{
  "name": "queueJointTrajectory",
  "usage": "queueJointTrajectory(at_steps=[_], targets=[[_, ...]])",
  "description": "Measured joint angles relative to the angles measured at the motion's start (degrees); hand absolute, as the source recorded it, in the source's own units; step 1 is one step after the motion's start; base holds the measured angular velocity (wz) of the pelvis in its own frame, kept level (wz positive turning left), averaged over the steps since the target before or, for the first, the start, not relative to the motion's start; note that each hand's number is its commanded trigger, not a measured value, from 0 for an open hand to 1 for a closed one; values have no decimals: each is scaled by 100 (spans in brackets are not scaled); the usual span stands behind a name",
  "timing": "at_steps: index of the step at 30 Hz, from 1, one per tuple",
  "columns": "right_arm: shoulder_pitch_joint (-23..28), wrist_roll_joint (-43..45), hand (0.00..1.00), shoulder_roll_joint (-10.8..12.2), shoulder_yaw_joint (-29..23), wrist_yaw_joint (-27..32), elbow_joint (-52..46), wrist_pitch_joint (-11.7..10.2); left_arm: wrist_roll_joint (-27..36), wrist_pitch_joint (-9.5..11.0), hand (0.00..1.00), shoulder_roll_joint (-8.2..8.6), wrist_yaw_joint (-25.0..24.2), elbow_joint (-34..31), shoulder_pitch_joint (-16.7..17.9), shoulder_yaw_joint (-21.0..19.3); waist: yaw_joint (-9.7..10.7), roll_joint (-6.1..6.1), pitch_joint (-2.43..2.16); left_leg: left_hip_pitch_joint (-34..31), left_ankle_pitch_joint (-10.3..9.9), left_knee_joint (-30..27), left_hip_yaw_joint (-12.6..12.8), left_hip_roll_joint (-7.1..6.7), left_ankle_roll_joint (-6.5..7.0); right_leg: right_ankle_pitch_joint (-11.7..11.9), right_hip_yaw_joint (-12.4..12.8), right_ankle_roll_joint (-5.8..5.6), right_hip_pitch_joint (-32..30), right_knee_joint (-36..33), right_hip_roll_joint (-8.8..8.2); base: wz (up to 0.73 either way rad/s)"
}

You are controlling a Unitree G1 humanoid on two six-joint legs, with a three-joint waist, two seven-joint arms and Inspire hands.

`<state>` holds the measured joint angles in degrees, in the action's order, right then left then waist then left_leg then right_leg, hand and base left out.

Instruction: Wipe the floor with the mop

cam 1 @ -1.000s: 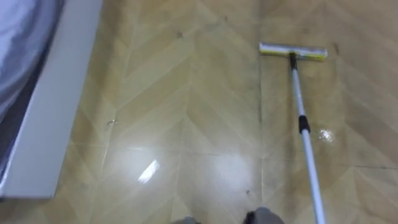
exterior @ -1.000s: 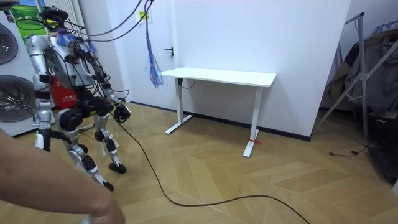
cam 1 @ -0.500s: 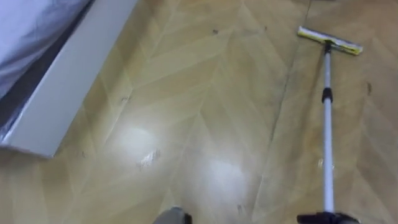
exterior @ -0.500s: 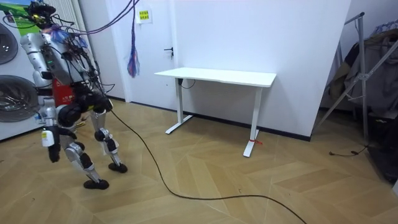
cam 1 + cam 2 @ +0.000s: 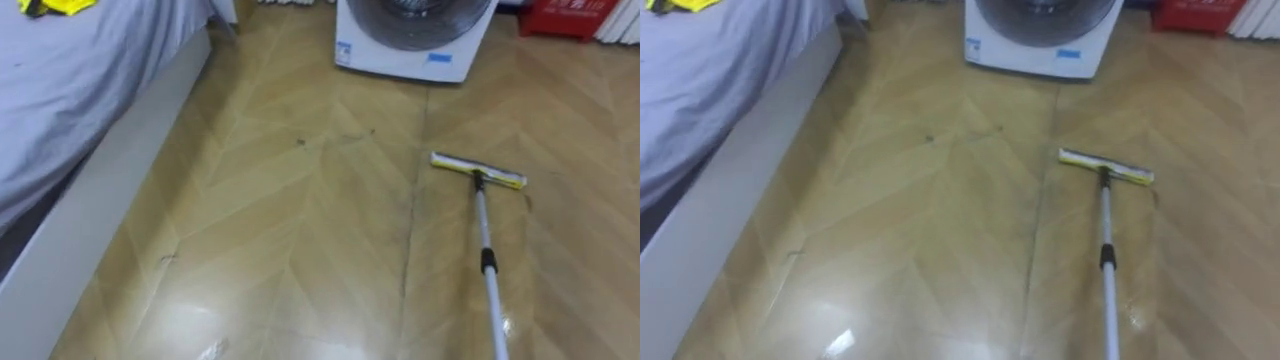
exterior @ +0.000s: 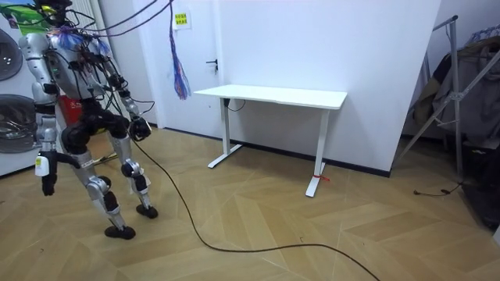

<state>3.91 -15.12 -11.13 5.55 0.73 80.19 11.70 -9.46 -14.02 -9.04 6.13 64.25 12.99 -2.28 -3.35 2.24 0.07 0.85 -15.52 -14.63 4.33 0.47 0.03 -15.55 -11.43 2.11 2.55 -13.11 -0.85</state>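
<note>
A mop lies across the herringbone wood floor. Its yellow-and-white flat head (image 5: 478, 170) rests ahead and to the right, and its white pole (image 5: 487, 270) runs back to the bottom edge. The right eye view shows the same mop head (image 5: 1106, 168). In the room view I stand upright at the room view's left, facing the washing machine. One hand (image 6: 47, 168) hangs by my thigh. The other hand (image 6: 141, 128) is held out at hip height. Both are too small to read.
A white front-loading washing machine (image 5: 415, 30) stands straight ahead. A bed (image 5: 80, 70) with grey sheets runs along my left, with a yellow item (image 5: 55, 5) on it. A red box (image 5: 570, 15) sits far right. A white desk (image 6: 273, 96) stands mid-room.
My head view has lifted and swung, bringing the washing machine into sight. In the room view I have straightened from a bent stance. A person's blurred hand has left the room view.
</note>
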Motion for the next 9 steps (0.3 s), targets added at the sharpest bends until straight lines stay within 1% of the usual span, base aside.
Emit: queueJointTrajectory(at_steps=[2,3,4,5,6,7,9], targets=[[44,44,100,114,6,53,-58,42,-33,-40,0,24,1,-16,-31,-2,24,61,15,148,0,28,-44,-13,0,1,18,-1,146,53,-1,-8],[52,49,100,137,6,60,-57,45,-31,-43,0,36,1,-20,-32,-3,29,70,12,174,0,29,-46,-14,0,1,34,-1,167,50,-2,-9],[53,69,100,173,8,57,-56,62,-30,-64,0,60,1,-19,-35,-5,32,78,21,227,0,30,-65,-17,0,1,40,-1,216,56,-3,-8],[63,99,100,194,8,45,-47,88,-30,-106,0,80,0,-10,-36,-6,40,75,29,283,0,35,-69,-23,0,1,44,-1,265,61,-3,-7],[66,137,100,201,7,40,-38,93,-30,-122,0,86,-3,-9,-39,-7,46,79,28,301,0,35,-67,-24,0,1,42,-1,284,58,-5,0],[67,221,100,210,6,37,-36,106,-30,-186,0,96,-6,-7,-43,-7,73,93,37,341,0,35,-64,-25,0,1,41,-1,326,58,-3,0],[65,268,100,213,6,33,-37,152,-30,-258,0,121,-7,18,-37,-28,129,98,37,389,0,35,-58,-25,0,1,45,-1,369,51,-2,0]])
